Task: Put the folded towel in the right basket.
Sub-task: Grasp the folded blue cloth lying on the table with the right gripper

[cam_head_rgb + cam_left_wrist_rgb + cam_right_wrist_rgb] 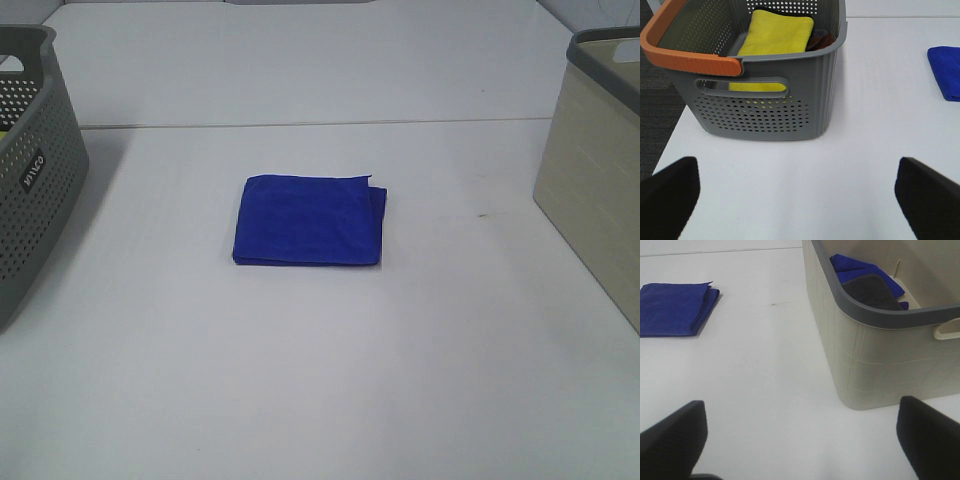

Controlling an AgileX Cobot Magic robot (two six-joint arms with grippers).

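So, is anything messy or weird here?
Not really. The blue towel lies neatly folded on the table; only one corner pokes out a bit. There is a tiny dark smudge on the table near the beige basket. That basket and the grey basket stand upright.

**White desk [320, 400], three things on it**

Surface smooth and plain, with a thin seam [300, 125] running across the far part. Folded blue towel [309, 220] lies flat near the middle, well apart from both baskets. Grey perforated basket [30, 170] stands at the left edge. Beige basket [595, 180] with a grey rim stands at the right edge. Small dark speck [483, 213] between towel and beige basket.
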